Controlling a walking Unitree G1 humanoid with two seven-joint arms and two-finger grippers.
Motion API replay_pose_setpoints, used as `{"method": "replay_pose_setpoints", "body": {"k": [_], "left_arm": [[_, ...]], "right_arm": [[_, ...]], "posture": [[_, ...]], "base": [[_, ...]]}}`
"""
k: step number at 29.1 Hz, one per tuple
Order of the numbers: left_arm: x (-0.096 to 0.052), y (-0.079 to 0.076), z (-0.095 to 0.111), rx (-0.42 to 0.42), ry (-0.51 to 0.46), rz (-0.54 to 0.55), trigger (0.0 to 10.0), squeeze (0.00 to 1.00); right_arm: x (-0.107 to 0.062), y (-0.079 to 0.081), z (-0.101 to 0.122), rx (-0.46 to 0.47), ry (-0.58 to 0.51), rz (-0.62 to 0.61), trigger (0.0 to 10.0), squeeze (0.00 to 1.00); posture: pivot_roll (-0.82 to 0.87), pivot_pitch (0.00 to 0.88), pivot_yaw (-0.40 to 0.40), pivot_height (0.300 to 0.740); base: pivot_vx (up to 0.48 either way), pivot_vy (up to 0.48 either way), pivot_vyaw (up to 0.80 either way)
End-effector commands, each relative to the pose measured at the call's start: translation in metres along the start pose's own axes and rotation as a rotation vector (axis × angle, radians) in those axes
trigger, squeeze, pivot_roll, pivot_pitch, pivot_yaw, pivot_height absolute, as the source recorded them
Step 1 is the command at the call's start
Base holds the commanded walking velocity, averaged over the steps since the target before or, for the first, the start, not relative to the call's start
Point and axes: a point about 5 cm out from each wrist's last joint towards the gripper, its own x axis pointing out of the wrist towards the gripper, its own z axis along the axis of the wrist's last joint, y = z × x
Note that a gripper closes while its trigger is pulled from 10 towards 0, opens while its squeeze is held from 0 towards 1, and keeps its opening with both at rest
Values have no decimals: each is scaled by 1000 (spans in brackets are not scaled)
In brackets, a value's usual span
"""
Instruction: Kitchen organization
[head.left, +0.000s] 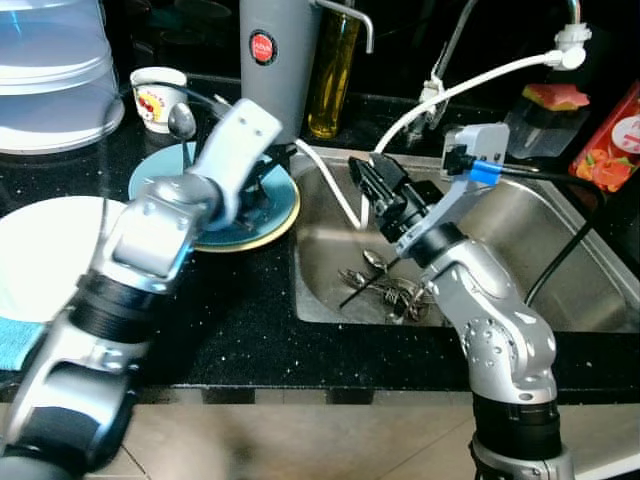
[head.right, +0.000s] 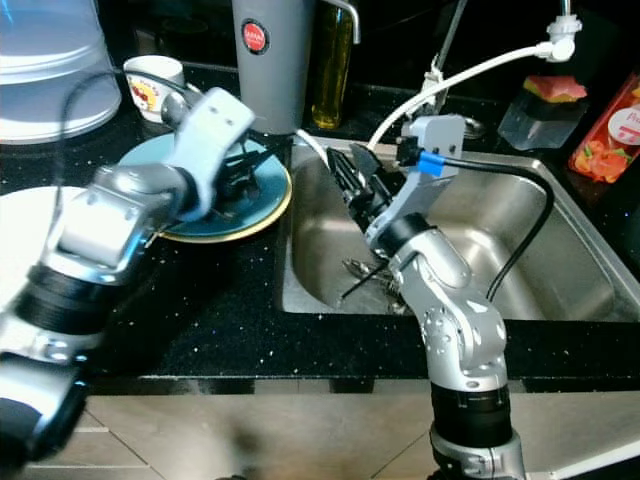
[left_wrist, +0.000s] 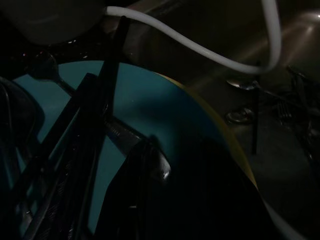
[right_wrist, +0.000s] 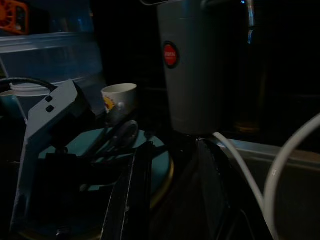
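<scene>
A teal plate (head.left: 215, 225) with a yellow rim sits on the black counter left of the sink. My left gripper (head.left: 262, 190) hovers low over it. A spoon (head.left: 182, 120) rests with its bowl at the plate's far rim, and a silver utensil handle (left_wrist: 131, 139) lies on the plate by the black fingers (left_wrist: 111, 75). My right gripper (head.left: 368, 170) is open and holds nothing above the left part of the steel sink (head.left: 560, 230), pointing toward the plate. Several pieces of cutlery (head.left: 392, 290) lie on the sink floor below it.
A white hose (head.left: 470, 85) arcs across the sink's back. Behind the plate stand a small cup (head.left: 158, 95), a grey canister (head.left: 275, 50) and an oil bottle (head.left: 333, 70). A white plate (head.left: 50, 250) and a plastic container (head.left: 50, 70) are at the left, and packages (head.left: 610, 140) at the right.
</scene>
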Motion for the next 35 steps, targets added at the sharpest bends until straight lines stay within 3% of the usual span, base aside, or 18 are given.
{"method": "replay_pose_setpoints", "body": {"k": [1, 11, 14, 19, 22, 28, 32, 35], "left_arm": [[1, 4, 5, -15, -17, 40, 10000, 0], [-2, 16, 6, 41, -28, 142, 10000, 0], [-10, 25, 8, 184, -43, 173, 10000, 0], [-22, 32, 7, 309, -37, 139, 10000, 0], [-37, 48, 15, 400, -36, 141, 10000, 0], [-48, 60, 17, 453, -16, 144, 10000, 0], [-53, 59, 15, 509, -3, 110, 10000, 0], [-48, 55, 14, 486, -6, 100, 10000, 0]], "right_arm": [[1, -1, 0, -6, -1, -1, 10000, 0], [2, 1, 0, -3, -3, 8, 10000, 0], [2, 0, 0, -5, -2, 3, 10000, 0], [1, -1, 0, -4, -2, 0, 10000, 0], [0, -1, -1, 1, -5, -8, 10000, 0], [-1, -1, -2, 3, -2, -11, 10000, 0], [-2, -3, -1, 0, -1, -14, 10000, 0], [-1, -3, 0, -1, -2, -15, 10000, 0]], "posture": [[247, 18, -105, 740], [246, 14, -106, 740], [252, 19, -106, 740], [259, 23, -102, 740], [269, 29, -93, 740], [272, 36, -93, 740], [274, 37, -94, 740], [266, 37, -92, 740]], "base": [[0, 0, 0], [0, 0, 0], [0, 0, 0], [0, 0, 0], [0, 0, 0], [0, 0, 0], [0, 0, 0], [0, 0, 0]]}}
